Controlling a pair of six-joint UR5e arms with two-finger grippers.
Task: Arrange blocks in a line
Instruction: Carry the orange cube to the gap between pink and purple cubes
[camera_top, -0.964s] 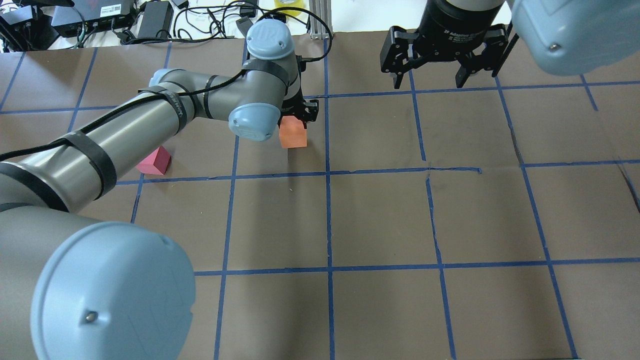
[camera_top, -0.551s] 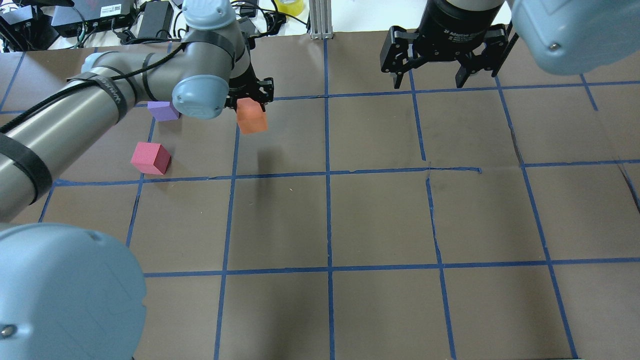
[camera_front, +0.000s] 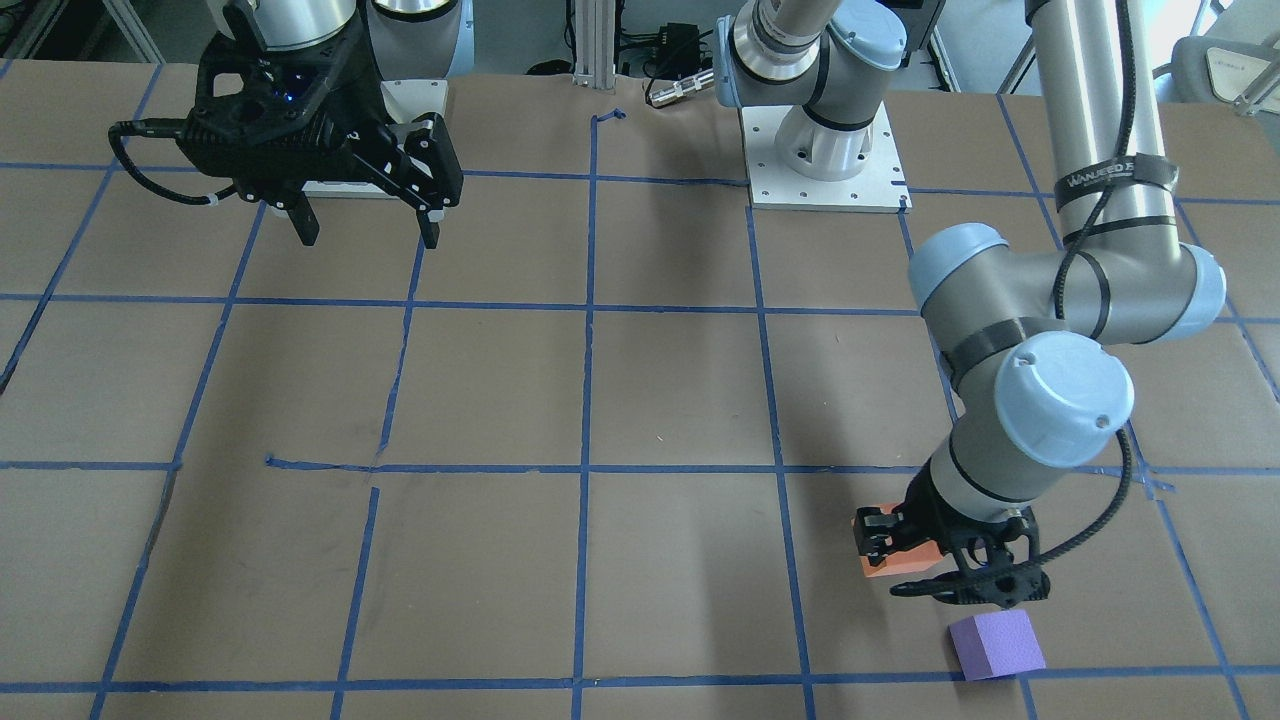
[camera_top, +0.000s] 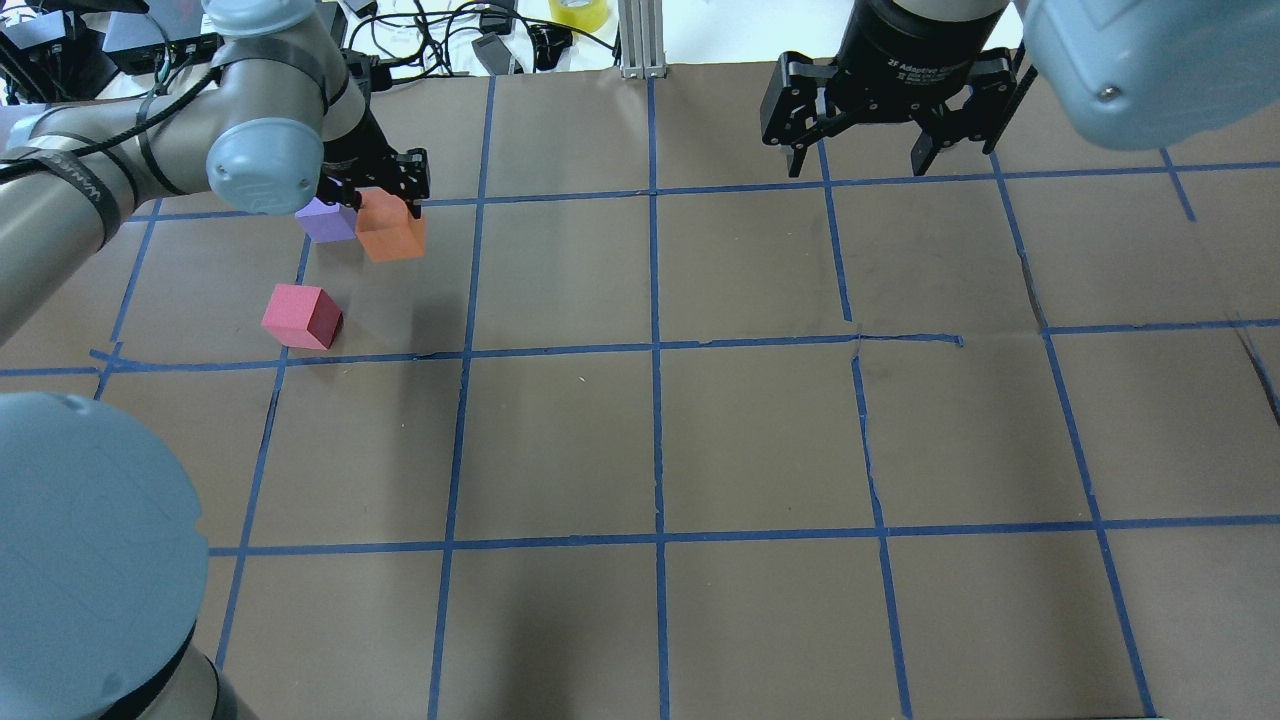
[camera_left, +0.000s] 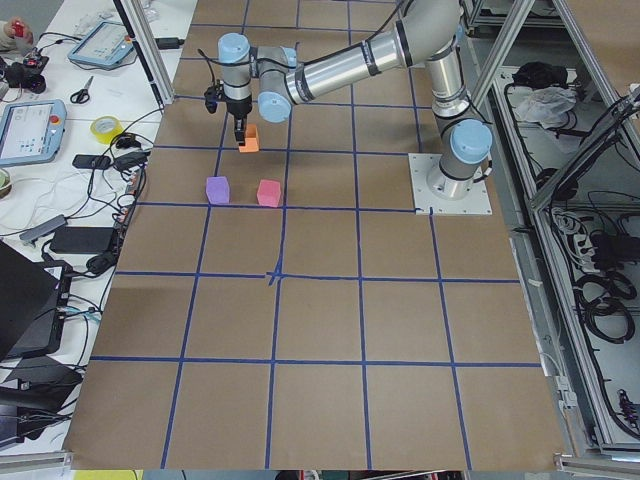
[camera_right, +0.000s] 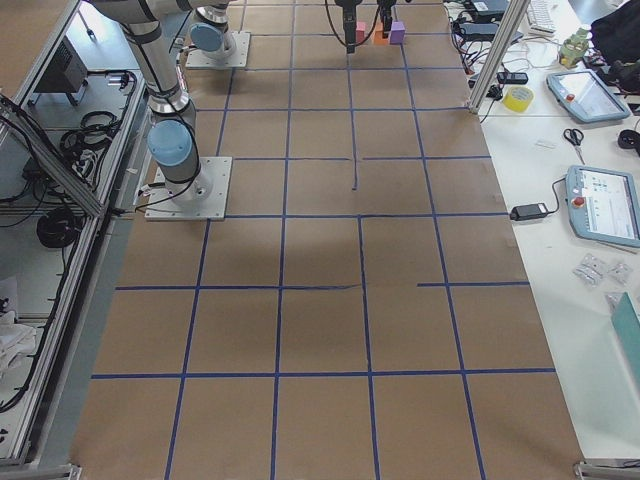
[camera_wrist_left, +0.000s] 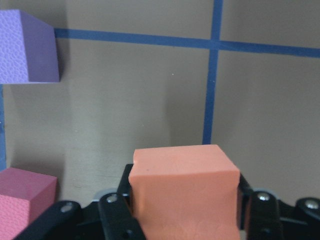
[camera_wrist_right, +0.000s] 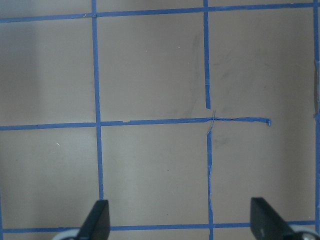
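Note:
My left gripper (camera_top: 375, 195) is shut on the orange block (camera_top: 392, 232) and holds it well above the brown paper, close to the right of the purple block (camera_top: 325, 220). The pinkish-red block (camera_top: 300, 316) lies nearer the robot, apart from both. In the left wrist view the orange block (camera_wrist_left: 185, 190) sits between the jaws, with the purple block (camera_wrist_left: 27, 47) at the upper left and the pinkish-red block (camera_wrist_left: 25, 200) at the lower left. In the front view the orange (camera_front: 885, 565) and purple (camera_front: 995, 645) blocks show; the pinkish-red one is hidden there. My right gripper (camera_top: 870, 150) is open and empty at the far right.
Cables and electronics (camera_top: 300, 40) lie beyond the far table edge, with a yellow tape roll (camera_top: 577, 12) and an aluminium post (camera_top: 640, 40). Blue tape lines divide the brown paper into squares. My left arm's base plate (camera_front: 770, 195) sits on the robot's side of the table.
My left gripper has carried the orange block to the left, from the middle column to beside the purple block. The right arm has not moved.

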